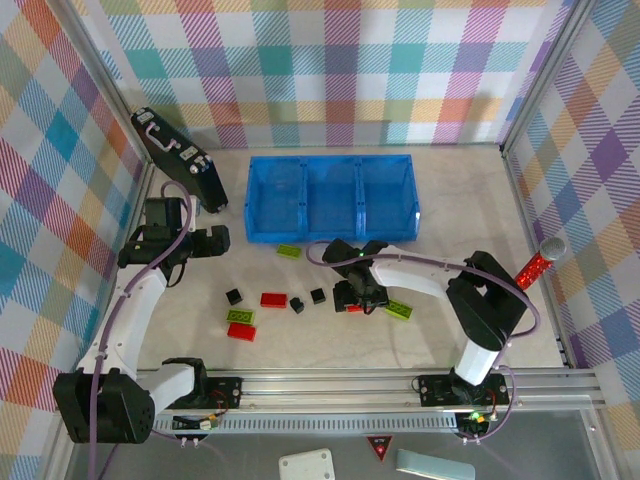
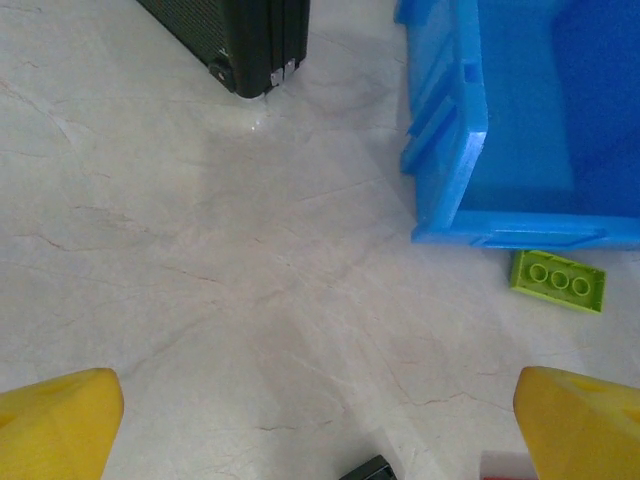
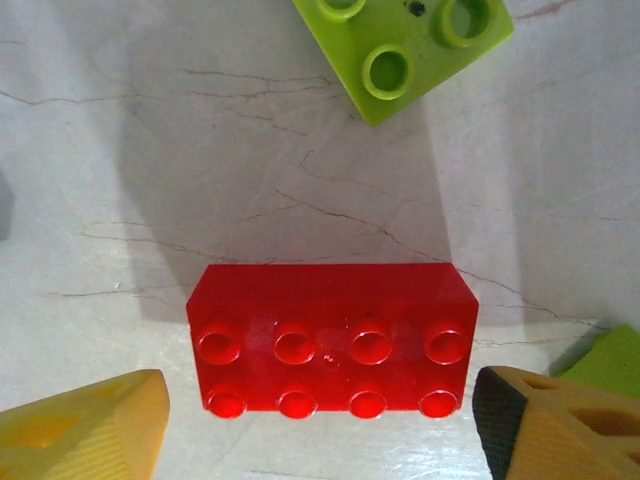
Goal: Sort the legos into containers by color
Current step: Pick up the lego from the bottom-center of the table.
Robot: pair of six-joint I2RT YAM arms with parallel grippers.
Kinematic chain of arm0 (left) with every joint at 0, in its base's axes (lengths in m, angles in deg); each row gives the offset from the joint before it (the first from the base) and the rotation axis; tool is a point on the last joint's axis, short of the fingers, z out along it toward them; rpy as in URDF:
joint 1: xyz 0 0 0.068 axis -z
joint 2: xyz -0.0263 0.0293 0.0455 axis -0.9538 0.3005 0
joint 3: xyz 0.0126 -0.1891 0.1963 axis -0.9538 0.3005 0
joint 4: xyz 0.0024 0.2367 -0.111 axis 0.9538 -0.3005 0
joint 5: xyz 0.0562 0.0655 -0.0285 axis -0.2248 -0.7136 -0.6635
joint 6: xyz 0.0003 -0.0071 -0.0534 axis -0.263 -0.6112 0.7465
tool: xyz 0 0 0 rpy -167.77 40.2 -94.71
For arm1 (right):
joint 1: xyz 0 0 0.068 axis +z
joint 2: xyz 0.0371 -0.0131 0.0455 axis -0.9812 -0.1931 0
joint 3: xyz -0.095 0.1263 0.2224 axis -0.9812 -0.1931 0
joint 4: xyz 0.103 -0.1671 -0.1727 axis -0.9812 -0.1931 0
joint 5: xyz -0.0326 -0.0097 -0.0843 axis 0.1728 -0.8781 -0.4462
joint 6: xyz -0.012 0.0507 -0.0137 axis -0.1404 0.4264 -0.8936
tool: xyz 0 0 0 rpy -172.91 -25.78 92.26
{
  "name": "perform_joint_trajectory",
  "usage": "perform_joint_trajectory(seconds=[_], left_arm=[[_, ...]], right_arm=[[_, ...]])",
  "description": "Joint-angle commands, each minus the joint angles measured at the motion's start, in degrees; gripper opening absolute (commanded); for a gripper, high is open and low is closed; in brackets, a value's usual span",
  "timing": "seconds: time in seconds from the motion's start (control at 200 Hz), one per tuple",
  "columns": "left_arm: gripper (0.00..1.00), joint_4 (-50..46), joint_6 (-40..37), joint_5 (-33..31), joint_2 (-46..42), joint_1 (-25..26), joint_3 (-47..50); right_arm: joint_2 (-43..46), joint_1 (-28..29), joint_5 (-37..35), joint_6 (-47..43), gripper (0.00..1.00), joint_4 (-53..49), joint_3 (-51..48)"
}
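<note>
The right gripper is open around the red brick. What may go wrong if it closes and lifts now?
1. In the right wrist view a green lego lies close beside the black-tipped finger, so the right gripper may nudge or pinch it while closing.
2. The fingers stand at the short ends of the red lego, near its lower edge; the grip may be off-centre and the brick could twist or slip when lifted.
</note>
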Motion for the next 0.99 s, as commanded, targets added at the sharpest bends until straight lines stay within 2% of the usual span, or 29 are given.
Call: perform_joint_trajectory(seconds=[0.0,0.55,0.99], left_arm=[[1.0,0.4,-0.6,-1.1,-1.5,-0.7,0.6],[1.0,0.4,-0.7,-1.7,-1.4,-0.8,0.6],[1.0,0.3,-0.8,-1.7,-1.3,-0.8,0.7]], right_arm=[[-1.0,0.5,-0.8,1.3,0.77,-1.8,1.6],[-0.7,0.5,-1.4,1.7,0.68,-2.7,1.7],[1.0,0.4,-2.8,1.1,0.65,-5.1,3.6]])
